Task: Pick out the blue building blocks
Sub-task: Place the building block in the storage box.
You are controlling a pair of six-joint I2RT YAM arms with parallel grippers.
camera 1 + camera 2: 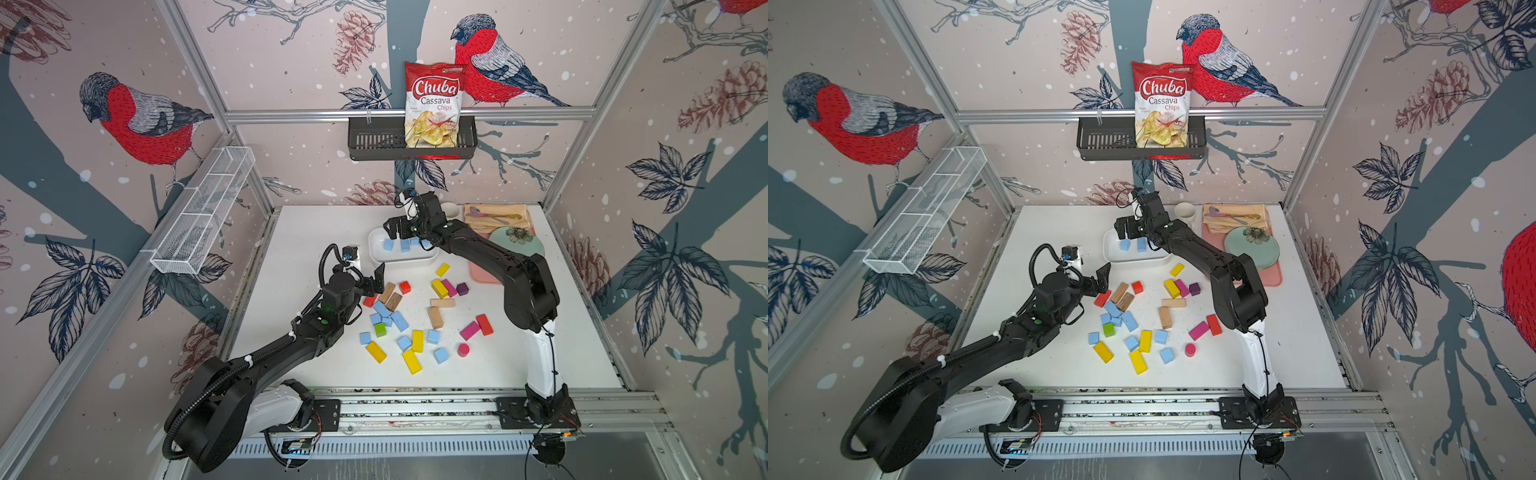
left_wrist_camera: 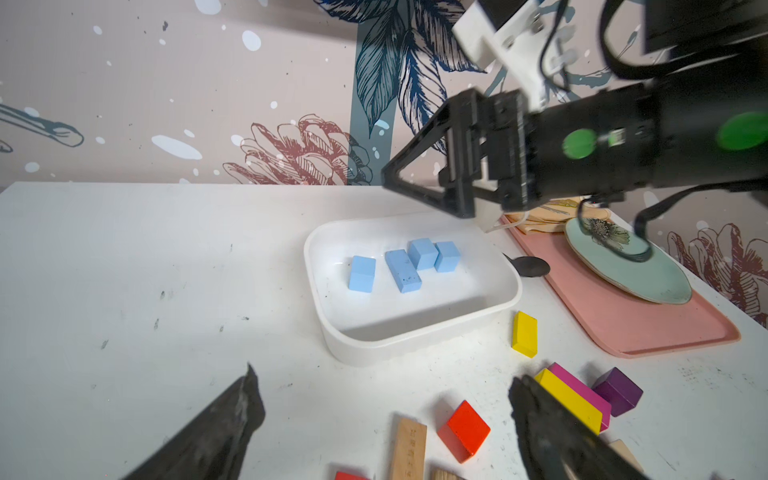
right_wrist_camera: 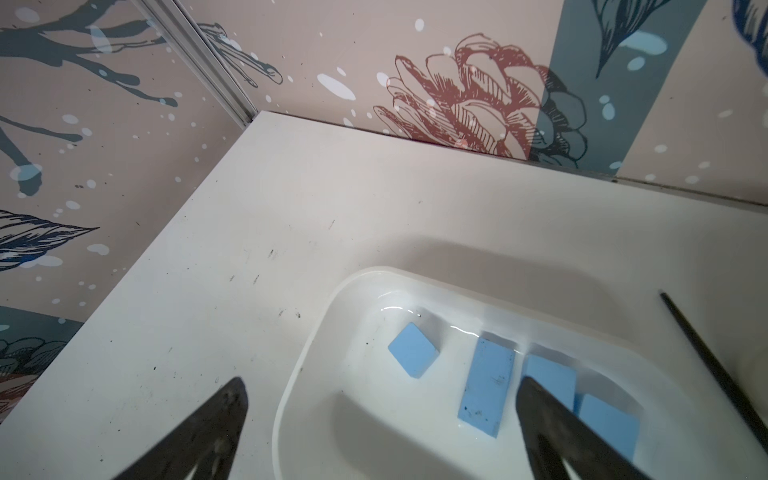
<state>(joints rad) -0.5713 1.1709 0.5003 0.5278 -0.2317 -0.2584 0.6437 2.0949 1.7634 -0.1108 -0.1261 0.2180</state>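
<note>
Several blue building blocks (image 2: 402, 270) lie in a white tray (image 2: 415, 345) at the back of the table; both top views show them (image 1: 388, 244) (image 1: 1124, 245). More blue blocks (image 1: 381, 309) (image 1: 1129, 321) lie loose among the mixed pile in the middle, some near the front (image 1: 441, 355). My right gripper (image 1: 395, 228) (image 3: 382, 380) hovers open over the tray's left part, nothing between its fingers. My left gripper (image 1: 376, 282) (image 2: 382, 374) stands open and empty at the pile's far-left edge, just short of a red cube (image 2: 467, 430) and a wooden bar (image 2: 409, 451).
Yellow (image 1: 411, 360), red (image 1: 484, 324), pink (image 1: 469, 330), purple (image 1: 462, 288), green (image 1: 380, 330) and wooden (image 1: 435, 318) blocks are mixed with the blue ones. A pink tray (image 1: 484, 274) with a green plate (image 1: 517, 245), a cloth with spoons (image 1: 496, 216) and a cup (image 1: 451, 210) fill the back right.
</note>
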